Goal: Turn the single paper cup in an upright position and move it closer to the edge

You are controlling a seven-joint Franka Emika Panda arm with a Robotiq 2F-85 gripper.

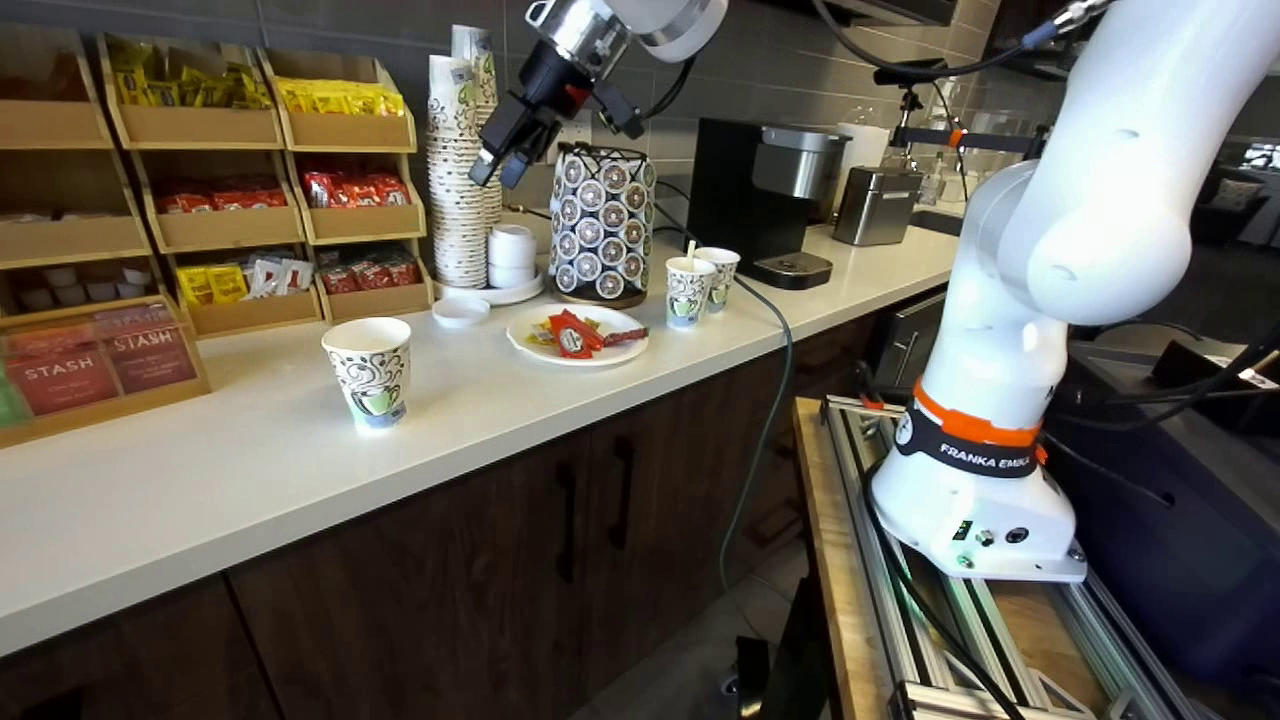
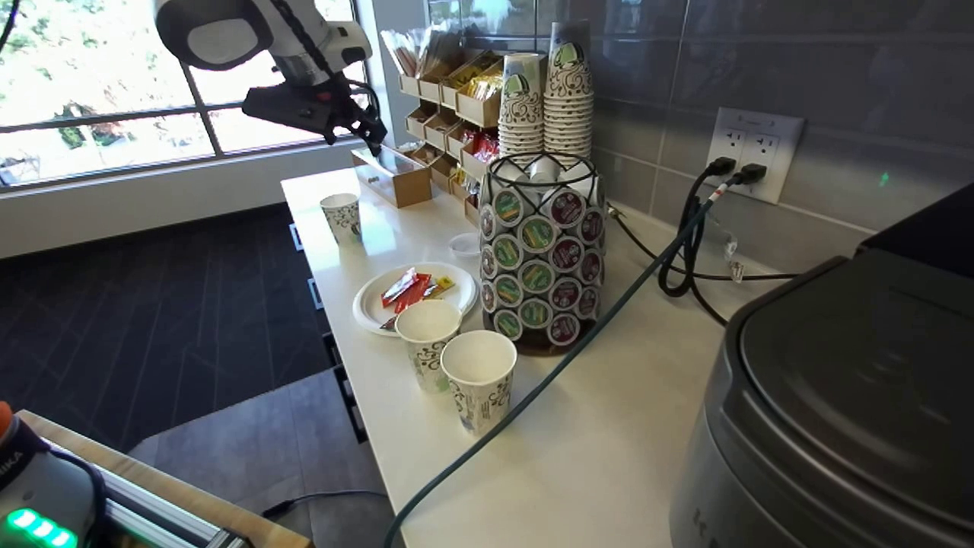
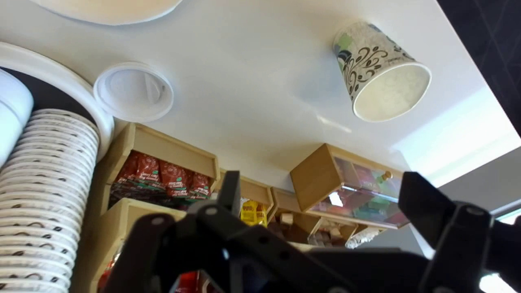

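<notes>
The single paper cup (image 1: 372,375), white with a green and dark printed pattern, stands upright on the pale countertop with its wide rim up. It stands a short way back from the edge (image 1: 400,493). It also shows in an exterior view (image 2: 342,218) and at the upper right of the wrist view (image 3: 364,59), with the edge (image 3: 472,61) beyond it. My gripper (image 1: 497,170) is raised above the counter, apart from the cup; it shows dark in an exterior view (image 2: 374,141) too. In the wrist view the gripper (image 3: 321,185) has its fingers wide apart with nothing between them.
Cup stacks (image 1: 462,190), a pod carousel (image 1: 600,225) and wooden racks (image 1: 220,180) stand at the back. A tea box (image 1: 100,365), a plate of packets (image 1: 520,345), two more paper cups (image 1: 686,292) (image 1: 718,275), a cable (image 1: 785,370) and a coffee machine (image 1: 760,200) are on the counter.
</notes>
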